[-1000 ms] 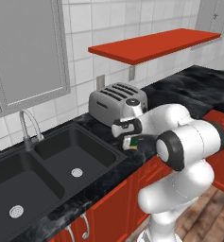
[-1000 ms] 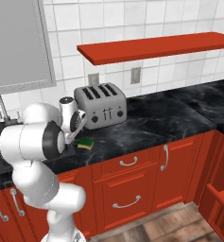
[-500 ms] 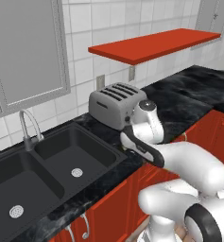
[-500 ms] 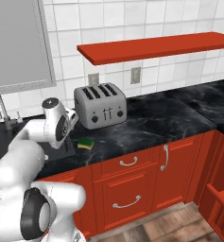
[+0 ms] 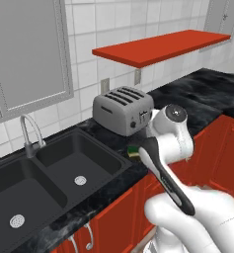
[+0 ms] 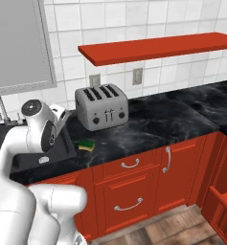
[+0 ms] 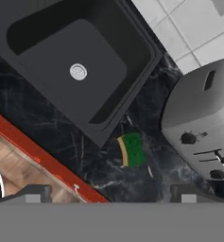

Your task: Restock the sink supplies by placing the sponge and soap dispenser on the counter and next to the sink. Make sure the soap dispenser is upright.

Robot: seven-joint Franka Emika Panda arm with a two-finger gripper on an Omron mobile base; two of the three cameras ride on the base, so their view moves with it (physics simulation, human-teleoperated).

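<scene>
Sponge [image 7: 132, 150] lying flat on the black marble counter [image 6: 153, 124], green face up with the yellow layer showing along one edge, just beside the sink's [image 5: 64, 168] right basin corner and in front of the grey four-slot toaster [image 6: 101, 106]; touching neither. Seen too as a small green-and-yellow block [image 6: 86, 144] on the counter near its front edge, and partly hidden behind the arm [image 5: 134, 150]. Both sink basins bare but for a round silver drain [image 5: 80, 180] in each; chrome faucet [image 5: 29, 134] rising behind them. Arm bent up over the counter edge, hand raised above the sponge and looking down on it. Gripper [image 7: 108, 194] spread wide, gripping nothing, fingertips [image 7: 34, 194] well apart at the bottom of the hand view.
</scene>
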